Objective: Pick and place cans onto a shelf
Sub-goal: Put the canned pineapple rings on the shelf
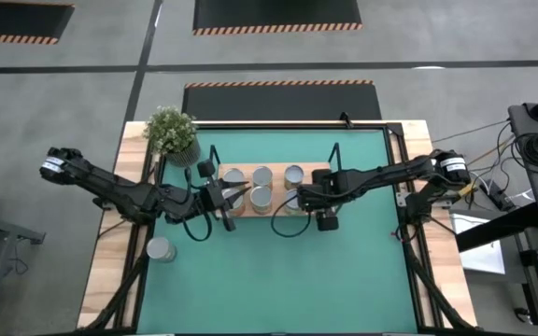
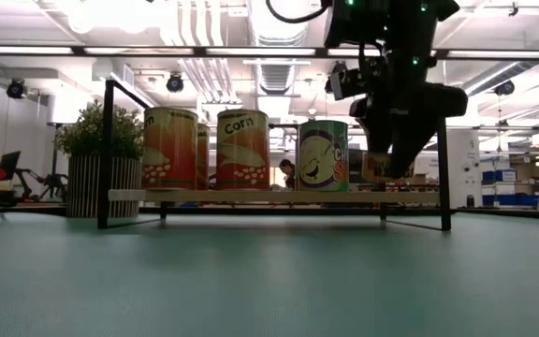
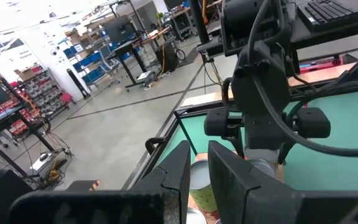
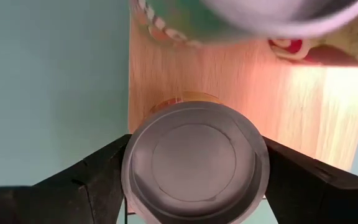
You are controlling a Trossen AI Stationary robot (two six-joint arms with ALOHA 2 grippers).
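The shelf [image 1: 318, 172] is a light wooden board in a black wire frame on the green mat. Several cans stand on their bases on it [image 1: 262, 175], and four show in the low view [image 2: 242, 150]. My right gripper [image 1: 294, 200] is shut on one more can [image 4: 194, 165] over the board's near side. My left gripper [image 1: 241, 193] hovers at the shelf's left end, above the cans there, its fingers [image 3: 229, 171] a narrow gap apart and empty. Another can [image 1: 161, 249] stands on the green mat at the near left. My right gripper pinches the can's side wall just below its top rim [image 4: 127, 177] between its two fingers, one on each side. The fingers come from above, pointing down. The can is upright, and in the low view its base [image 2: 382, 174] sits a little above the board.
A potted plant [image 1: 171, 133] stands at the mat's far left corner, behind the shelf's left end. The shelf's upright wire posts [image 2: 108, 154] rise at its ends. A neighbouring can [image 4: 241, 18] stands close beyond the held one. The green mat [image 1: 278, 271] spreads in front of the shelf.
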